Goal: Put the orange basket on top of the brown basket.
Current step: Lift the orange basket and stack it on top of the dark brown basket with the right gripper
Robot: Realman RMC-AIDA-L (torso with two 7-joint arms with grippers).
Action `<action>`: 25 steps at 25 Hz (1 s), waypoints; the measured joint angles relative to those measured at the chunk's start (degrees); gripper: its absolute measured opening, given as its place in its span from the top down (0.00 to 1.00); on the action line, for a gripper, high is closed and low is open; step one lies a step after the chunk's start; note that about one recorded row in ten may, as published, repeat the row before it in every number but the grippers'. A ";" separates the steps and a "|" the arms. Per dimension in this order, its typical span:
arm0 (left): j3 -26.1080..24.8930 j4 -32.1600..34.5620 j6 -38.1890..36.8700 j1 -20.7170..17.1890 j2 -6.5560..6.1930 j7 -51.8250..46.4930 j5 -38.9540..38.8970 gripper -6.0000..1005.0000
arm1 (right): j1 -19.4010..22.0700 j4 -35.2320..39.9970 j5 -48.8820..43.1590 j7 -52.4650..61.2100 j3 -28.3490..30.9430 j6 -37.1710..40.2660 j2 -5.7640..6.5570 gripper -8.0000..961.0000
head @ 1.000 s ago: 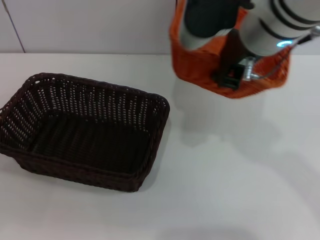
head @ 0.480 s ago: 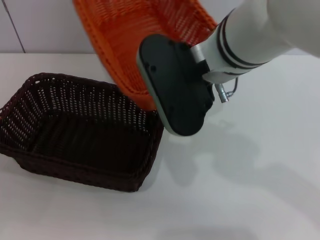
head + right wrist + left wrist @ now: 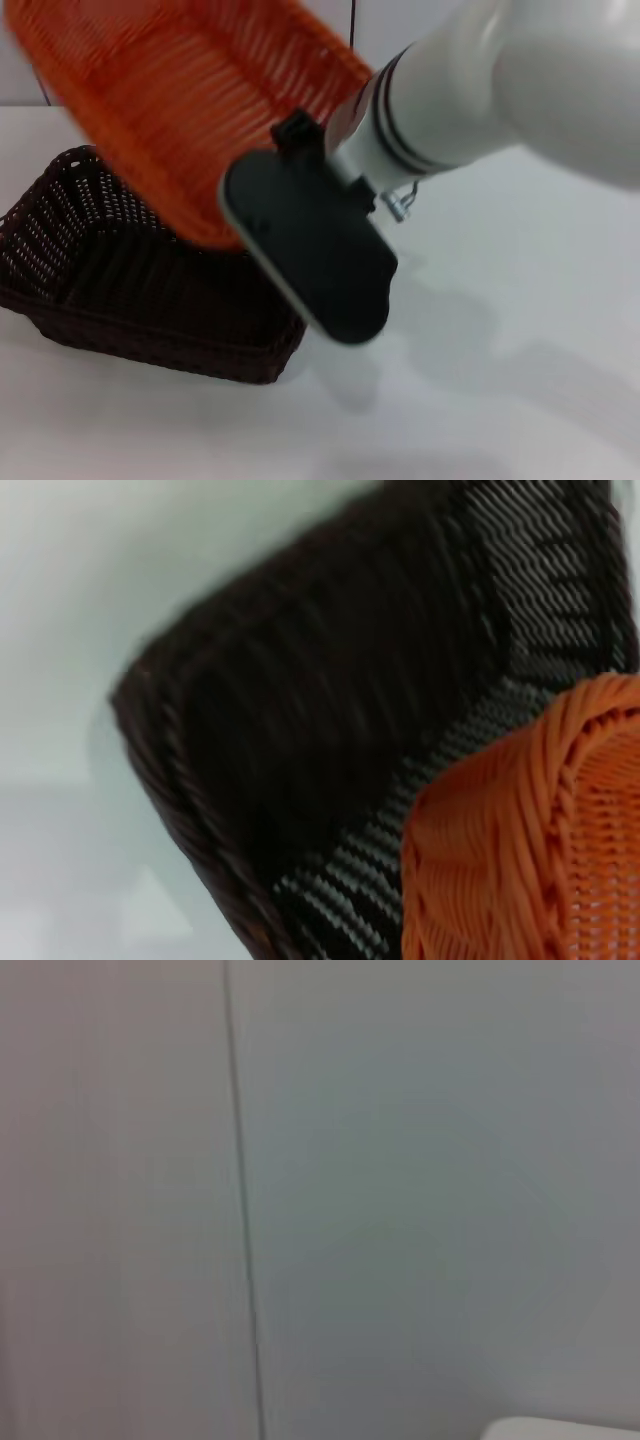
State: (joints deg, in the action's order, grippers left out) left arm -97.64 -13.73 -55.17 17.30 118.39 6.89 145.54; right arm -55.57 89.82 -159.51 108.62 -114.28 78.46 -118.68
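While the brown basket [image 3: 150,290] sits on the white table [image 3: 500,380] at the left of the head view, the orange basket [image 3: 180,110] hangs in the air above it, tilted steeply so that its open side faces forward and its lower edge overlaps the brown basket's far rim. Whether the two baskets touch cannot be told from this view. The brown basket stands upright with its opening facing up, its near wall and right corner plainly in sight.

To the right of the orange basket, the right arm [image 3: 500,90] reaches in from the upper right, and its dark flat wrist part lies in front of the baskets, covering the brown basket's right end. The right gripper [image 3: 300,135] meets the orange basket at its right edge and carries it; the fingers themselves are hidden, so their exact stance cannot be told.

The right wrist view shows a corner of the orange basket [image 3: 520,840] close up, with the brown basket's [image 3: 330,700] dark woven inside beyond it.

The left wrist view shows a plain grey wall [image 3: 400,1210] with a vertical seam and a white rounded edge at the bottom right.
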 joint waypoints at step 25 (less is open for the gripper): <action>-0.44 0.52 0.76 0.58 0.07 0.15 0.19 0.36 | 0.96 1.91 -2.91 8.96 -12.83 0.47 0.49 0.63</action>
State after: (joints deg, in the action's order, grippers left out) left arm -98.08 -13.21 -54.40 17.89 118.46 7.03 145.73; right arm -54.61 91.73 -162.42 117.58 -127.12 78.94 -118.20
